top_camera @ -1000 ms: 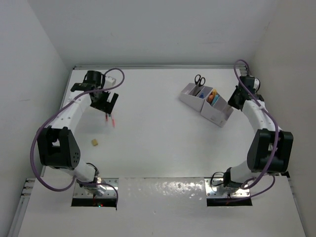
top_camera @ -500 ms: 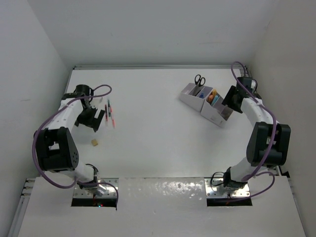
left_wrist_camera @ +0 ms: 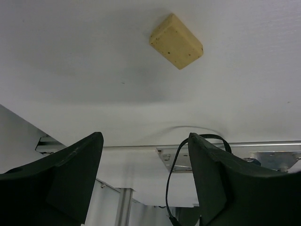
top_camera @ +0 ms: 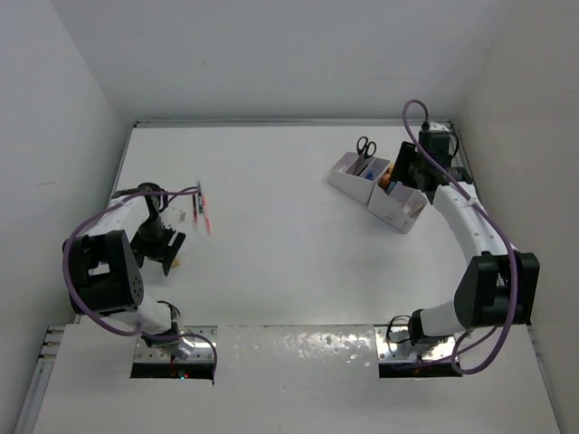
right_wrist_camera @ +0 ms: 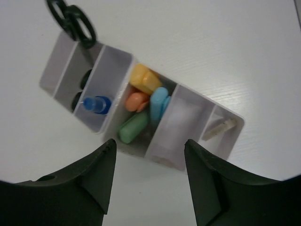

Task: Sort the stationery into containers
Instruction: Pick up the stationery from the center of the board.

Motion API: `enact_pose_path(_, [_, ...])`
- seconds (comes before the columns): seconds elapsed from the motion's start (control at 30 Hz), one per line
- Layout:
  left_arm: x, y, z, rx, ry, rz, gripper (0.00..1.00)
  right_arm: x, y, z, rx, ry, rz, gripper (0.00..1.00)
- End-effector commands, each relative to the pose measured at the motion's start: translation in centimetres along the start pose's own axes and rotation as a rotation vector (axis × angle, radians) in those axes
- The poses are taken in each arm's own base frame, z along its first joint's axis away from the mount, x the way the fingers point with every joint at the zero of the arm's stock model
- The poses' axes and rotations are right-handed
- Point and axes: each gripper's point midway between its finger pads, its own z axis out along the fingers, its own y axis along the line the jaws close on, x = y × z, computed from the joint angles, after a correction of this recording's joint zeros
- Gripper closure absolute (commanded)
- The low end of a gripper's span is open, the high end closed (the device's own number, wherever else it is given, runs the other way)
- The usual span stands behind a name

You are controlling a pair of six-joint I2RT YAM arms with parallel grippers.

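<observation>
Left arm has swung back toward its own base since a second ago. It was up by the red pens [top_camera: 204, 212] at the far left of the table [top_camera: 289, 253], and now the left gripper [left_wrist_camera: 145, 139] is down near the front-left over the little tan eraser [left_wrist_camera: 176, 41]. Right gripper [right_wrist_camera: 149, 143] has moved too, from the right side of the white organiser [top_camera: 398, 212] to above it.

Left wrist view: jaws spread wide, nothing between them. The eraser lies flat on the table just ahead of the fingertips, not touching either one. It's a small block and its long axis runs from upper left to lower right in that view.

The pens lie on the table well apart from the eraser, long axes running roughly far-to-near. They're too blurry to say which end is the tip.

Right wrist view: jaws also wide open and empty, hanging over the organiser. Its row of compartments runs diagonally, from far-left to near-right in the top view.

- Second compartment holds the black-handled scissors [right_wrist_camera: 70, 21], handles sticking up and out.
- Next one has a blue-capped bottle [right_wrist_camera: 96, 104] standing with its cap up.
- Middle one is packed with coloured erasers [right_wrist_camera: 145, 79]: yellow, orange, blue and green.
- The next compartment shows only its pale lining, and the small end slot has something whitish I can't make out.
</observation>
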Motion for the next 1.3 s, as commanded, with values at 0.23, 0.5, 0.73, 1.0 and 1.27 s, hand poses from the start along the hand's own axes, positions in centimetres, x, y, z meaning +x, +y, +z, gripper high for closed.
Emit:
enact_pose_path(0.23, [-3.4,-0.5,-2.9,0.153,-0.228,0.032,0.28,-3.9,5.2,-4.4,-0.09,-0.109,-0.112,0.42])
enact_pose_path(0.5, [-5.0,-3.5,-4.4,0.312,-0.303,0.162,0.26,2.1,6.9,-4.9,-0.183,-0.088,-0.11,0.42])
enact_pose_path(0.73, [-5.4,-1.6,0.1,0.146,-0.163,0.022,0.25,3.7,7.2,-5.1,-0.23,-0.106,-0.111,0.41])
enact_pose_path(1.0, [-7.1,-1.5,1.3,0.111,-0.11,-0.04,0.3,4.6,6.6,-5.0,-0.217,-0.08,-0.149,0.41])
enact_pose_path(1.27, [-6.2,-1.9,3.2,0.054,-0.038,-0.063,0.49,5.4,6.5,-4.7,-0.212,-0.069,-0.13,0.41])
